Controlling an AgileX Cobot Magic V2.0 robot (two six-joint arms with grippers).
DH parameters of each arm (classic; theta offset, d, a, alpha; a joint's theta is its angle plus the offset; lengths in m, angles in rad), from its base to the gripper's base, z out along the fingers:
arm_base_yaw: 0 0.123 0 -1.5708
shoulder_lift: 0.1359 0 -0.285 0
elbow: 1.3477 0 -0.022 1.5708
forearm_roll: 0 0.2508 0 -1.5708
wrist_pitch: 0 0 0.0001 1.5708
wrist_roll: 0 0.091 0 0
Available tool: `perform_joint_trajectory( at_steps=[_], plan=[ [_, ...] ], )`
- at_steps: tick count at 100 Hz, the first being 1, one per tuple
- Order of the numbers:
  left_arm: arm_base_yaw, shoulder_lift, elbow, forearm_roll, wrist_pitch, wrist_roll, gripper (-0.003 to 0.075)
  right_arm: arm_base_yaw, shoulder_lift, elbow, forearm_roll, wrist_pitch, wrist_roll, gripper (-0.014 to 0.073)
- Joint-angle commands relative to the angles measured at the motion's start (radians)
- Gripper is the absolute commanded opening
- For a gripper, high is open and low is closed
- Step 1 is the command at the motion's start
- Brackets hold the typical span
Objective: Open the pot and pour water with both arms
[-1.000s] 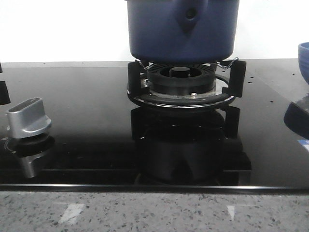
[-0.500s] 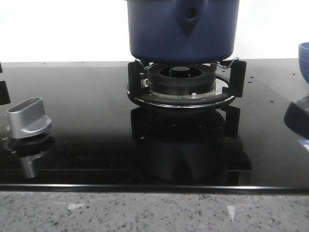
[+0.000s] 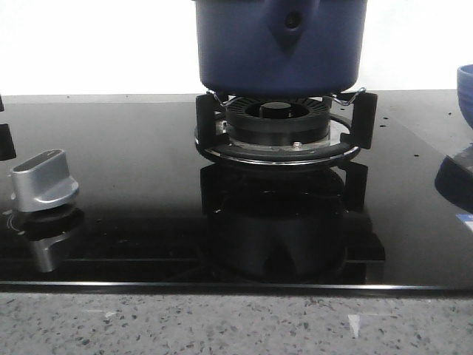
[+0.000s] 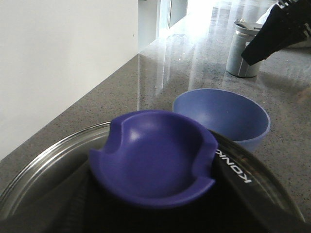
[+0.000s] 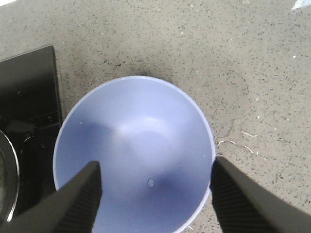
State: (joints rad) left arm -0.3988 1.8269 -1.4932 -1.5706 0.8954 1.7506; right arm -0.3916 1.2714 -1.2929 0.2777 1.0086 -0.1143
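Only right wrist shows tool (image 5: 153,194) over bowl (image 5: 136,150).

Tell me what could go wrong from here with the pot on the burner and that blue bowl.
The pot sits high on the burner's narrow pot supports, so a sideways push on the lid could shift it.

The lid is still on, with its blue knob right below the left wrist camera; a poor grip might drop it.

The right gripper hangs open over the blue bowl, its fingers straddling the bowl; lowering could knock it.
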Motion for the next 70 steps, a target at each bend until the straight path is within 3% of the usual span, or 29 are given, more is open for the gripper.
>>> perform_joint_trajectory(
  at_steps=[1,12,45,59,70],
  plan=[
    [-0.009,-0.055,-0.038,-0.071,0.034,-0.009,0.0498,-0.007,-0.031,-0.034,0.016,-0.039,-0.007,0.0435],
    [-0.006,-0.058,-0.038,-0.08,0.042,-0.011,0.0577,-0.007,-0.031,-0.034,0.016,-0.039,-0.007,0.0435],
    [0.097,-0.191,-0.041,-0.145,0.094,-0.024,0.0572,-0.005,-0.031,-0.034,0.039,-0.041,-0.007,0.0435],
    [0.167,-0.266,-0.041,-0.145,0.111,-0.072,0.0519,0.001,-0.036,-0.034,0.178,-0.043,-0.08,0.0435],
    [0.22,-0.311,-0.041,-0.138,0.128,-0.148,0.0398,0.03,-0.047,-0.034,0.362,-0.057,-0.21,0.0379]
  ],
)
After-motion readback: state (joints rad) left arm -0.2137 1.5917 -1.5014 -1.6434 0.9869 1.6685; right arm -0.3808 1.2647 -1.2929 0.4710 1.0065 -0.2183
